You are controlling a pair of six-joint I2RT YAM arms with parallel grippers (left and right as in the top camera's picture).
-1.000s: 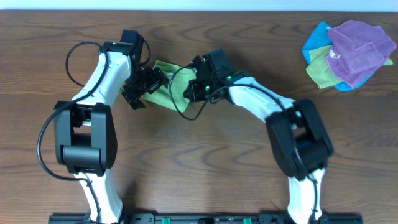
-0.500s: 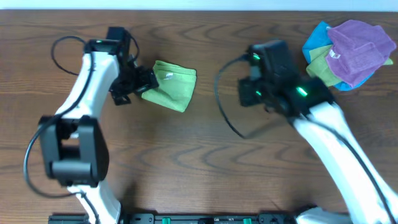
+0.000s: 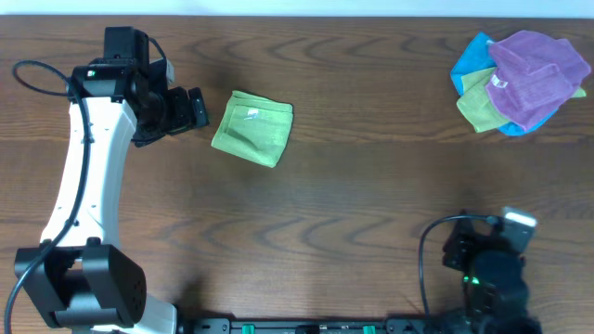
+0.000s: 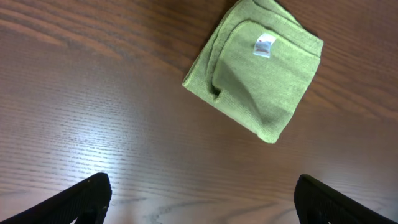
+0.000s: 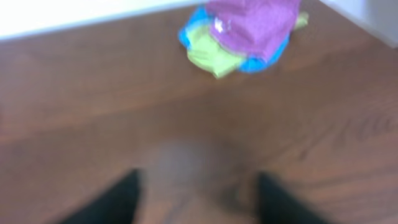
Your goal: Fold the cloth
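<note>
Cloth [image 3: 252, 127] is folded into a fuzzy lime-green rough square, upper centre-left of the overhead, flat on the dark wood-grain table [image 3: 353, 186]. The left wrist view gives me its small white tag [image 4: 265, 45] and layered edges. Left gripper [image 3: 193, 109] sits just left of it, fingers wide apart, not touching. Right gripper [image 5: 196, 199] is at lower right, blurred, fingers apart with nothing between. The heap [image 5: 242, 31] of purple, blue and green cloths is upper right, well apart.
</note>
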